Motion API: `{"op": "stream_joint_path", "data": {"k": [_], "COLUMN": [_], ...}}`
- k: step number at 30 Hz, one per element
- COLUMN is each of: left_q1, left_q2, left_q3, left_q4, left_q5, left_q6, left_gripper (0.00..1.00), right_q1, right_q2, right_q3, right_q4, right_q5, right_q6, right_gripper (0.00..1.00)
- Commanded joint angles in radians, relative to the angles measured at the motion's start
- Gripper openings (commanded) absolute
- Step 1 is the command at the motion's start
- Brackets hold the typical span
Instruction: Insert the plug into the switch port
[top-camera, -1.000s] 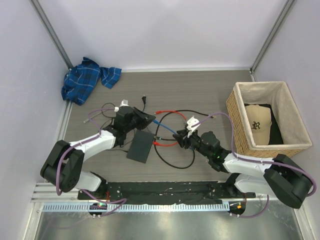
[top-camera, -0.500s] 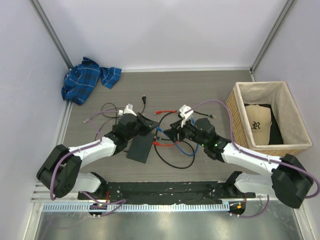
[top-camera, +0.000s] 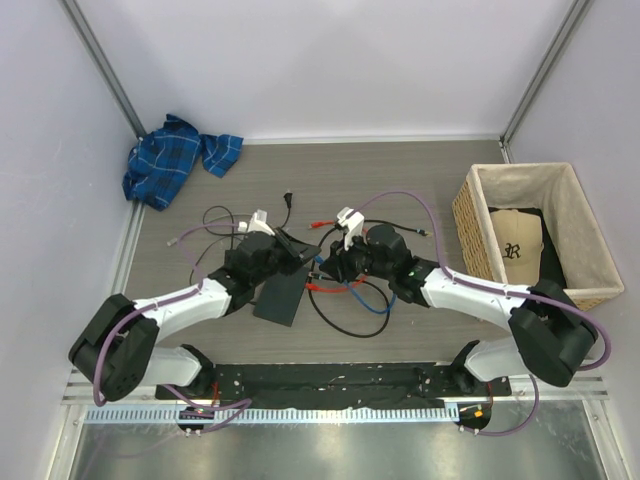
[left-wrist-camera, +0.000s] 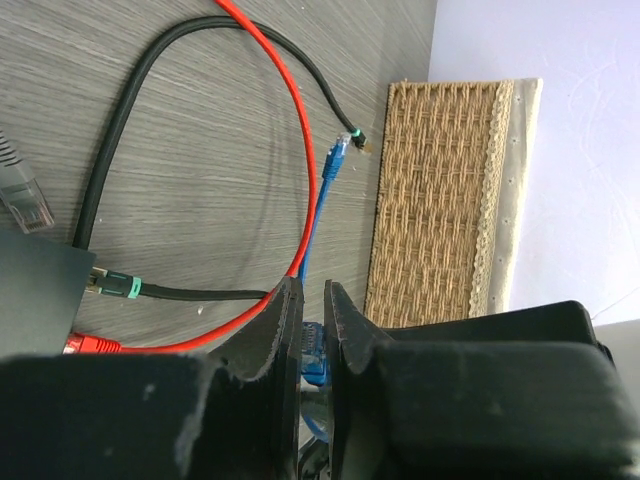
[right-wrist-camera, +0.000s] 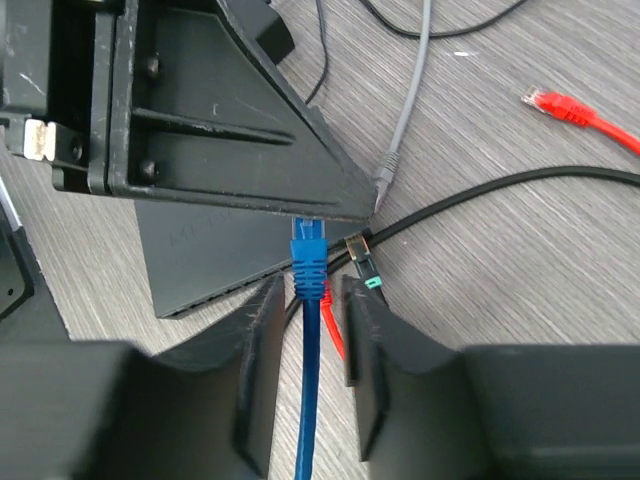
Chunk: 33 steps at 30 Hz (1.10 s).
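The switch is a flat dark grey box lying between the two arms. My left gripper hovers over its far right corner, shut on the blue plug. In the right wrist view the blue plug points at the switch, its tip hidden under the left fingers. My right gripper is open and straddles the blue cable just behind the plug, with a gap on each side. A green-ringed black plug and a red plug sit in the switch edge.
A wicker basket holding a tan cap stands at the right. A blue plaid cloth lies at the back left. Loose black, red and grey cables sprawl around the switch. The blue cable's other end lies near the basket.
My right gripper has swung left and away from its base, up to the left gripper and the blue cable. The left gripper has shifted slightly right over the switch.
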<state>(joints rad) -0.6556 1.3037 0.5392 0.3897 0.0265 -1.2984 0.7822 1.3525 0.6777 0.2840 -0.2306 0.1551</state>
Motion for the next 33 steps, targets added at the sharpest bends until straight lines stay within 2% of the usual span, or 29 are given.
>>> {"op": "stream_joint_path", "data": {"k": [1, 2, 6, 7, 8, 9, 11, 12, 13, 16, 18, 19, 22, 26, 33], "left_q1": [-0.009, -0.009, -0.018, -0.019, -0.019, -0.019, -0.019, -0.019, -0.019, -0.018, -0.018, -0.015, -0.004, 0.013, 0.076], "left_q2": [-0.035, -0.037, -0.034, -0.032, -0.029, -0.029, -0.038, -0.055, -0.069, -0.136, -0.182, -0.196, -0.231, -0.205, -0.078], "left_q3": [-0.013, -0.016, -0.024, -0.027, -0.027, -0.027, -0.021, -0.015, 0.005, 0.074, 0.105, 0.113, 0.139, 0.168, 0.131], "left_q4": [0.051, 0.051, 0.052, 0.054, 0.054, 0.045, 0.020, -0.029, -0.064, -0.271, -0.392, -0.435, -0.544, -0.658, -0.632], "left_q5": [-0.019, -0.048, -0.048, -0.045, -0.043, -0.042, -0.051, -0.066, -0.082, -0.166, -0.253, -0.275, -0.344, -0.355, -0.246], "left_q6": [0.028, 0.030, 0.033, 0.034, 0.036, 0.037, 0.054, 0.086, 0.118, 0.269, 0.365, 0.393, 0.502, 0.594, 0.599], "left_gripper": [0.04, 0.04, 0.04, 0.04, 0.06, 0.07, 0.21, 0.29, 0.42, 0.61, 0.67, 0.74, 0.84, 0.97, 1.00], "right_q1": [-0.004, -0.004, -0.004, -0.004, -0.004, -0.004, -0.004, -0.003, -0.001, 0.011, 0.022, 0.032, 0.060, 0.080, 0.121], "right_q2": [0.007, 0.008, 0.011, 0.010, 0.010, 0.011, 0.010, 0.008, 0.005, -0.009, -0.004, 0.000, 0.030, 0.088, 0.186], "right_q3": [0.052, 0.051, 0.049, 0.048, 0.049, 0.049, 0.046, 0.034, 0.023, -0.023, -0.044, -0.050, -0.066, -0.056, -0.003], "right_q4": [0.024, 0.027, 0.030, 0.027, 0.015, 0.006, -0.018, -0.023, -0.026, -0.057, -0.071, -0.074, -0.075, -0.062, -0.049], "right_q5": [-0.027, -0.029, -0.039, -0.039, -0.039, -0.041, -0.052, -0.059, -0.068, -0.091, -0.105, -0.107, -0.105, -0.104, -0.073], "right_q6": [-0.008, -0.009, -0.012, -0.018, -0.026, -0.035, -0.055, -0.058, -0.065, -0.104, -0.141, -0.149, -0.195, -0.230, -0.269], "right_gripper": [0.31, 0.25, 0.14, 0.05, 0.01, 0.01, 0.01, 0.01, 0.01, 0.01, 0.01, 0.01, 0.01, 0.01, 0.01]}}
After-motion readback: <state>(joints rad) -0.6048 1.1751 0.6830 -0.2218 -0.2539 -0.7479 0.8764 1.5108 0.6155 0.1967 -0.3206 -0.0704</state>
